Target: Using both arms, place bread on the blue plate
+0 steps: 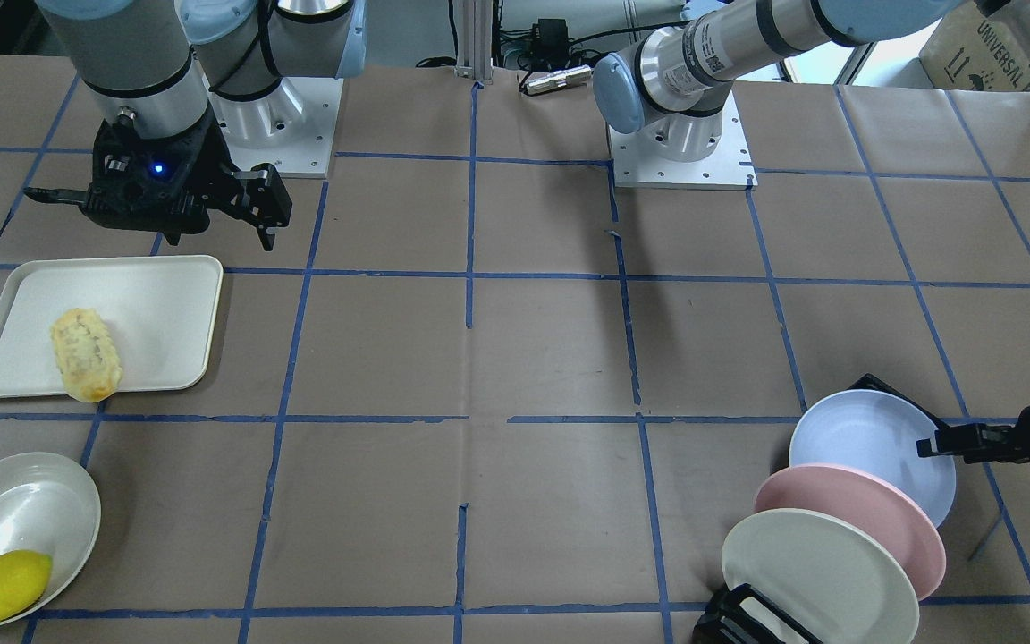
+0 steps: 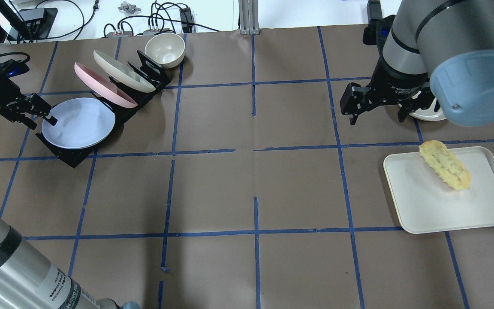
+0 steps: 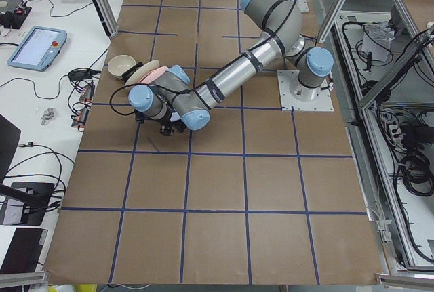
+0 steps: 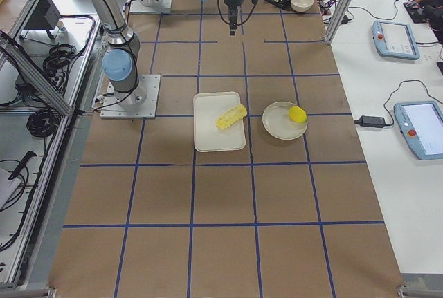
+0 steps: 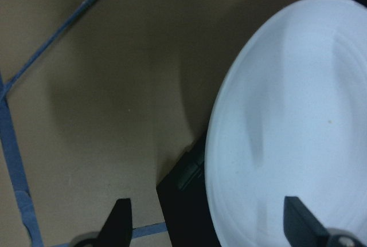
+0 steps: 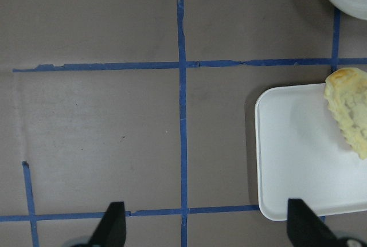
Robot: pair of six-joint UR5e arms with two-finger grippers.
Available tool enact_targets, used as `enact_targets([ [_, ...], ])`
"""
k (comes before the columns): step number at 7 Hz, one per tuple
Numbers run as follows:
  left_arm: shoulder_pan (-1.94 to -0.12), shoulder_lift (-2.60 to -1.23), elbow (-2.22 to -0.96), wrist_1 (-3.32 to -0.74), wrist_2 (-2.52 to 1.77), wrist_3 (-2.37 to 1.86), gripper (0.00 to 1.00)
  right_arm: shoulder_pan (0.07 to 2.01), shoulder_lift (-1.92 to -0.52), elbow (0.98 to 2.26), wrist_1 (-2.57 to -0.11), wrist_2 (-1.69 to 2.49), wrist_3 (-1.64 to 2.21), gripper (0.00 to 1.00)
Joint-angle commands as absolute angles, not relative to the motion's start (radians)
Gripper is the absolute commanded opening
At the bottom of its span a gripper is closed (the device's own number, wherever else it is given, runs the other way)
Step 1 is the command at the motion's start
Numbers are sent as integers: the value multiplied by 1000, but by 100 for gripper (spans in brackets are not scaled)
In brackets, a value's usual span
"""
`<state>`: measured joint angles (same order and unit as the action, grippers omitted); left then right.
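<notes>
The bread (image 1: 86, 354) lies on a cream tray (image 1: 166, 304); it also shows in the overhead view (image 2: 444, 165) and at the right edge of the right wrist view (image 6: 350, 109). The blue plate (image 2: 82, 124) leans in a black rack (image 2: 71, 156), lowest of three plates. My left gripper (image 2: 41, 121) is open, its fingers straddling the blue plate's rim (image 5: 298, 121), one finger over the plate's face. My right gripper (image 2: 375, 113) is open and empty, hovering above the table just beyond the tray's far left corner in the overhead view.
A pink plate (image 2: 101, 83) and a cream-white plate (image 2: 122, 71) lean in the same rack behind the blue one. A cream bowl (image 2: 164, 49) stands past the rack. A lemon (image 1: 5, 586) sits in a white bowl (image 1: 23, 501) near the tray.
</notes>
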<state>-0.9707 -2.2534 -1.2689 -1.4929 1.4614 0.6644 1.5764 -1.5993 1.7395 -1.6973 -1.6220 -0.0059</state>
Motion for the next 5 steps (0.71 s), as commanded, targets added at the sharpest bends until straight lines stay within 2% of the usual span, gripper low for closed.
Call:
enact_targets([
  [1, -973, -2258, -1269, -1493, 1468, 676, 31, 1452, -1604, 1894, -1908, -1623, -282, 99],
  [2, -973, -2260, -1267, -1493, 1470, 676, 19, 1363, -1606, 1940, -1934, -1606, -360, 99],
  [3, -974, -2258, -1256, -1493, 1467, 676, 16, 1288, -1597, 1960, -1962, -1561, -450, 99],
  [5, -998, -2257, -1191, -1503, 1468, 673, 15, 1185, -1536, 2003, -2024, -1513, -681, 99],
])
